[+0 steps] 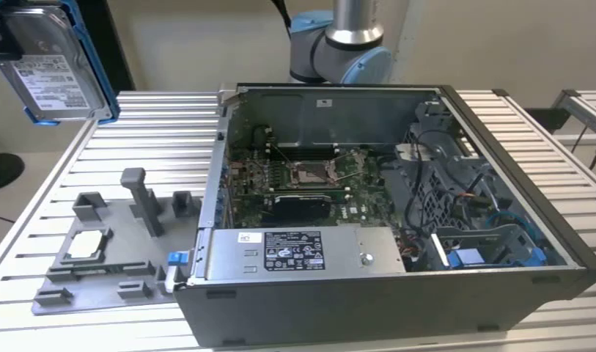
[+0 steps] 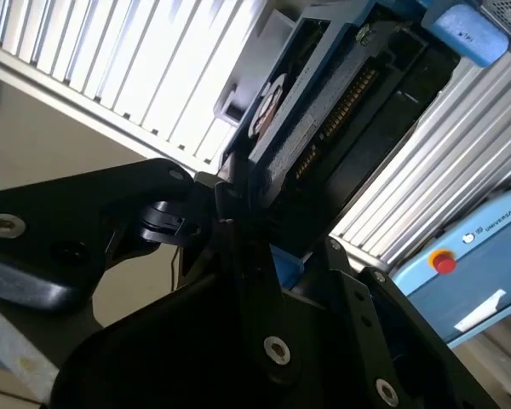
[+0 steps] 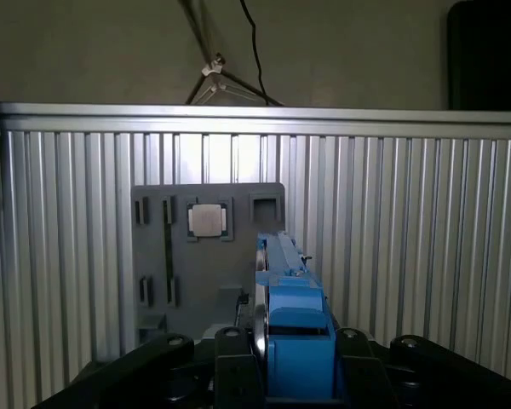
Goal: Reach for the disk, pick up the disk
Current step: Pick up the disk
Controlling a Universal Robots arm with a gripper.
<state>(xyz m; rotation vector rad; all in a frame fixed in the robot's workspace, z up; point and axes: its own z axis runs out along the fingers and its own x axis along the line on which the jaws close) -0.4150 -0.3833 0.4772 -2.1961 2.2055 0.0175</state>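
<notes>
The disk (image 1: pixel 48 66), a silver drive with a white label in a blue carrier, hangs high in the air at the exterior view's far left, above the table's corner. In the first wrist view the disk (image 3: pixel 294 315) appears edge-on, and my gripper (image 3: pixel 291 358) is shut on it with black fingers (image 3: pixel 230 345) on either side. The second wrist view shows the disk (image 2: pixel 324 111) from its connector edge, clamped where my gripper (image 2: pixel 243 217) closes.
An open computer case (image 1: pixel 376 220) takes up the middle and right of the slatted metal table (image 1: pixel 151 125). A grey fixture plate (image 1: pixel 112 257) with upright posts and a small square chip (image 1: pixel 86 246) lies at the exterior view's left. The arm's base (image 1: pixel 337 44) stands behind the case.
</notes>
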